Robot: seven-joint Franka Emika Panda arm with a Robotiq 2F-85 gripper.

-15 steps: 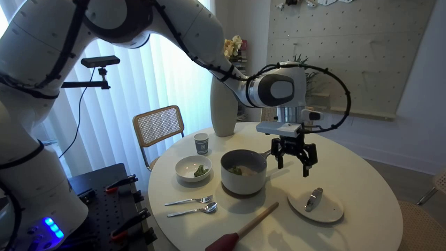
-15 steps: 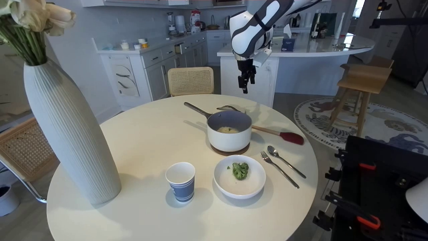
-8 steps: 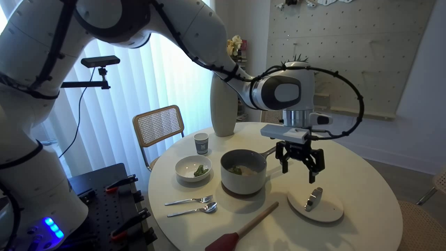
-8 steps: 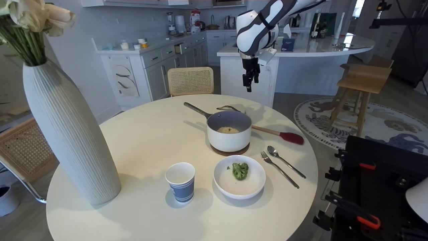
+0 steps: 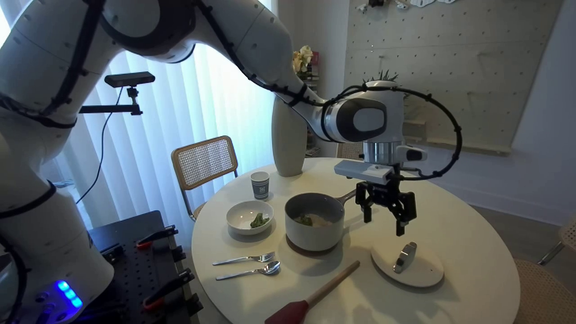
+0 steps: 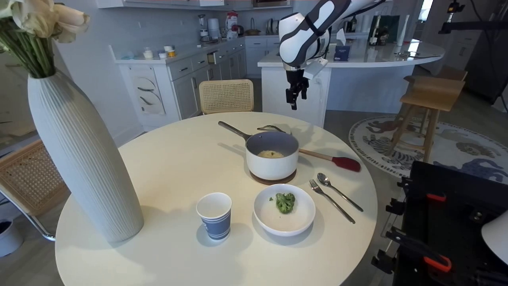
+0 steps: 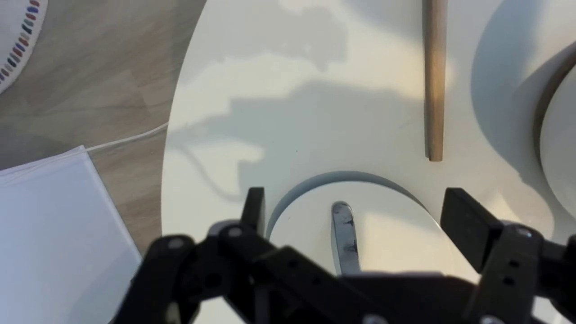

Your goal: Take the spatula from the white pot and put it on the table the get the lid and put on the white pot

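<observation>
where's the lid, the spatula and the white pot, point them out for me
Lid (image 7: 391, 234): wrist view, on its flat pale top.
Spatula (image 5: 321, 294): in an exterior view, on its wooden handle.
White pot (image 6: 272, 167): in an exterior view, on its outer wall.

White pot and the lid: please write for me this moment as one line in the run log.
gripper: open, empty, above lid | lid: on table, not gripped | spatula: on table | white pot: uncovered, lid pending

Backlit blinds (image 5: 225, 105), cane chair (image 5: 204, 163), pegboard (image 5: 450, 67), patterned round rug (image 6: 462, 151)
</observation>
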